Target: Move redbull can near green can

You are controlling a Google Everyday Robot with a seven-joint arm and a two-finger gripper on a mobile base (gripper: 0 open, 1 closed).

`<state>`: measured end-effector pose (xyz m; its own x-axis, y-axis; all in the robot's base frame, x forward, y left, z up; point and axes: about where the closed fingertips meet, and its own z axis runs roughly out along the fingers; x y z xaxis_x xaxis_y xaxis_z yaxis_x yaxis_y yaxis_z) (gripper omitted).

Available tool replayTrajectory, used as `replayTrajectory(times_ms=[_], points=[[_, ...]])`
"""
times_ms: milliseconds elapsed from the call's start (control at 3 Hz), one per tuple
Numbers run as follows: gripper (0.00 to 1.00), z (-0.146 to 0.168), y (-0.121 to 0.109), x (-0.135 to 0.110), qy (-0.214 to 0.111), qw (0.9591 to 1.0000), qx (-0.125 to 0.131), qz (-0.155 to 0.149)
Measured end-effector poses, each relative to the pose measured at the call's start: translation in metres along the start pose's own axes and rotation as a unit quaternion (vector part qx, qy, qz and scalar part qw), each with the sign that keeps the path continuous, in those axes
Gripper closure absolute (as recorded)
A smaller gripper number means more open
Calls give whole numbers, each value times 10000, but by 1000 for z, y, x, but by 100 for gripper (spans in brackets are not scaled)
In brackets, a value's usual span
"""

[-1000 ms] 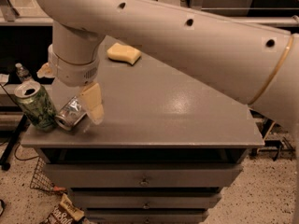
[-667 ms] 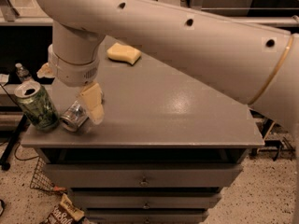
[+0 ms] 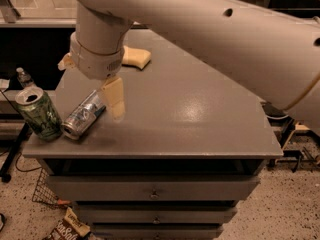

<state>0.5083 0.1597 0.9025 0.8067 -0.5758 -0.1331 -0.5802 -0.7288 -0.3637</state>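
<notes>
Gripper [image 3: 112, 101] is low over the front-left part of the grey table [image 3: 200, 114], hanging from the thick white wrist of the arm [image 3: 210, 29], which crosses your view from the upper right. Grip state: wide open. The gripper is not clamped on anything. Redbull can [image 3: 84, 115] lies on its side on the tabletop, slanted. Its far end is below the gripper, and its near silver end points at the front-left corner. Green can [image 3: 39, 114] stands upright at that corner with its top opened. The redbull can's near end is just beside the green can's lower right side, and whether they touch isn't clear. Yellow sponge [image 3: 135, 57] sits toward the back of the table, well apart from both cans. Below the top you see the drawer fronts [image 3: 155, 189]. Off the table on the left is a small bottle [image 3: 22, 76], with a wire basket [image 3: 45, 191] and a snack bag [image 3: 65, 229] down on the floor.
</notes>
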Motion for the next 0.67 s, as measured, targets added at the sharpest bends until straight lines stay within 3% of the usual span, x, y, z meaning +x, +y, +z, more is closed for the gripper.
replayTrajectory(times_ms=[333,667], points=[[0,-8,35,54,215,9969,-192,738],[0,-2,77,95,463,9858,-516,1527]])
